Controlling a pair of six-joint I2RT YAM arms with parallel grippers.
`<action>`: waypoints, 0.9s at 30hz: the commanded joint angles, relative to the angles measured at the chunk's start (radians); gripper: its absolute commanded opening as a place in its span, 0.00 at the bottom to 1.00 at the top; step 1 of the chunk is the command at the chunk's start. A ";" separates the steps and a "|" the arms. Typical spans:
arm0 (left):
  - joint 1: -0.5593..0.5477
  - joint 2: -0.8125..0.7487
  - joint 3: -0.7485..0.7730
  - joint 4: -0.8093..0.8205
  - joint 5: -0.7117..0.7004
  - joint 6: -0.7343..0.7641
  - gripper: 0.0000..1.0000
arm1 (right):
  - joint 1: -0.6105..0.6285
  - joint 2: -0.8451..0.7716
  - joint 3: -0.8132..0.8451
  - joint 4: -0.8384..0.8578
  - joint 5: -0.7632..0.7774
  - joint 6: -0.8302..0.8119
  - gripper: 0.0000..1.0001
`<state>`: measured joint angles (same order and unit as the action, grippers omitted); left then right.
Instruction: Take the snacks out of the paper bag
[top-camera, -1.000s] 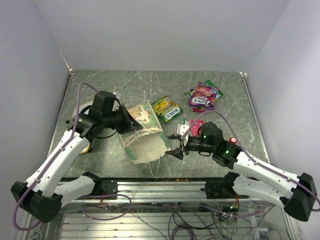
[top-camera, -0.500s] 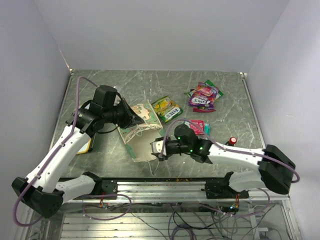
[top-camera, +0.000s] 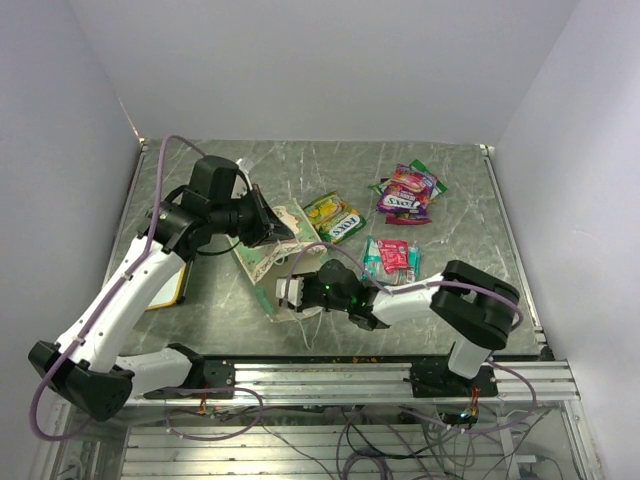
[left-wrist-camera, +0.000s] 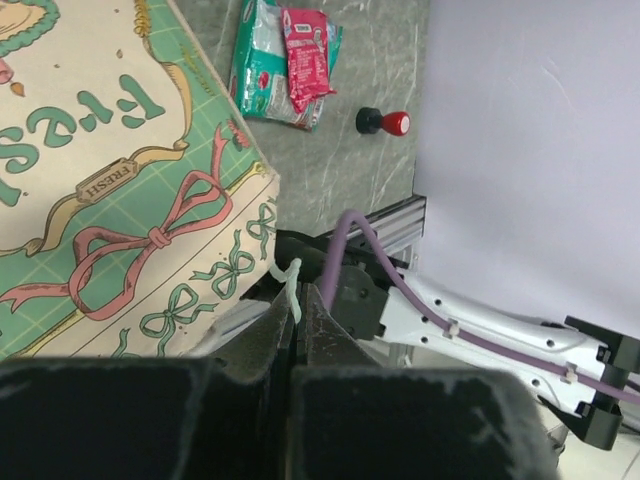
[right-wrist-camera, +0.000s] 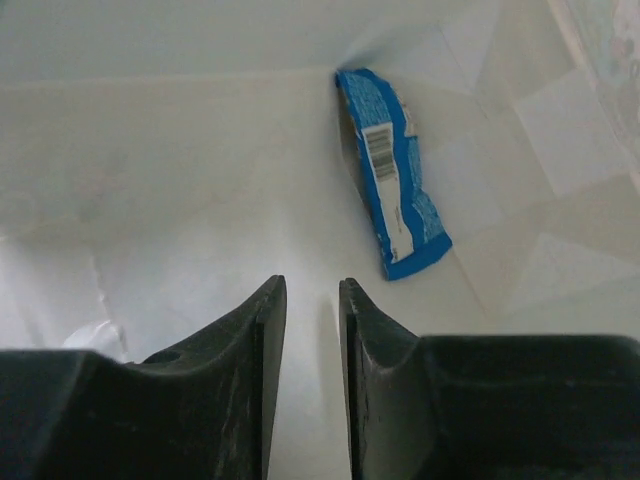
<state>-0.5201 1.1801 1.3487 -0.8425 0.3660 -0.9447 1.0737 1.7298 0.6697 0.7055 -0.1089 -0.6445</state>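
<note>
The mint-green paper bag (top-camera: 283, 243) lies on its side, mouth toward the near edge; its cream printed front covers the left part of the left wrist view (left-wrist-camera: 110, 170). My left gripper (left-wrist-camera: 297, 300) is shut on the bag's thin white string handle (left-wrist-camera: 289, 283) and holds the upper edge up. My right gripper (right-wrist-camera: 312, 288) is inside the bag, open and empty, jaws a little apart over the pale bag floor. A blue snack packet (right-wrist-camera: 392, 170) lies ahead of it, to the right. Outside lie a yellow-green packet (top-camera: 335, 217), pink-purple packets (top-camera: 408, 192) and a teal-red packet (top-camera: 392, 257).
A wood-framed whiteboard (top-camera: 181, 286) lies at the left under my left arm. A small red-topped black button (left-wrist-camera: 385, 122) stands near the teal-red packet (left-wrist-camera: 285, 60). My right arm (top-camera: 440, 295) stretches across the near edge of the table.
My right arm has swung left and pushed its gripper into the bag's mouth. My left gripper has kept the handle and drawn the bag's upper edge slightly up and back.
</note>
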 joint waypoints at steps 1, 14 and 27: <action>-0.007 0.042 0.084 -0.070 0.079 0.139 0.07 | 0.004 0.066 0.021 0.163 0.120 -0.008 0.27; -0.009 0.166 0.224 -0.210 0.147 0.365 0.07 | -0.009 0.280 0.072 0.426 0.295 -0.013 0.29; -0.009 0.191 0.227 -0.195 0.199 0.372 0.07 | -0.028 0.225 0.063 0.436 0.122 0.013 0.45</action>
<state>-0.5209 1.3712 1.5696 -1.0451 0.5247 -0.5819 1.0481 2.0052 0.7410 1.1164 0.0772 -0.6586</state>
